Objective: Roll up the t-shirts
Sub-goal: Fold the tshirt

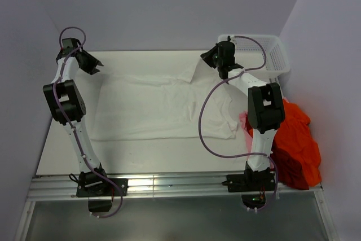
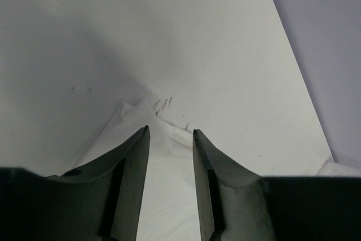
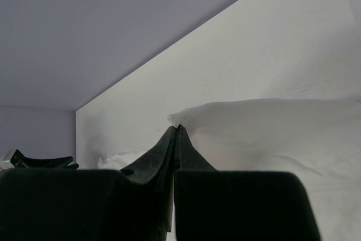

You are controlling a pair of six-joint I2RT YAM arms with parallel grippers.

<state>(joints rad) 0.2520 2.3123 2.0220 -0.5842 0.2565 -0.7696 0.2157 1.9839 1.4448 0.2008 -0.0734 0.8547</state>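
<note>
With the left gripper (image 2: 171, 131) spread at upper left and only the right gripper (image 3: 177, 128) pinching the white shirt (image 1: 163, 105), I feared lopsided bunching.

Left gripper (image 2: 170, 131) jaws parted with a clear gap, nothing clamped. White t-shirt (image 2: 168, 196) corner lies on the table (image 2: 225, 43) under the tips, its point just past them. Small dark marks (image 2: 163, 104) right at that corner. Lilac wall (image 2: 333, 38) top right.
</note>
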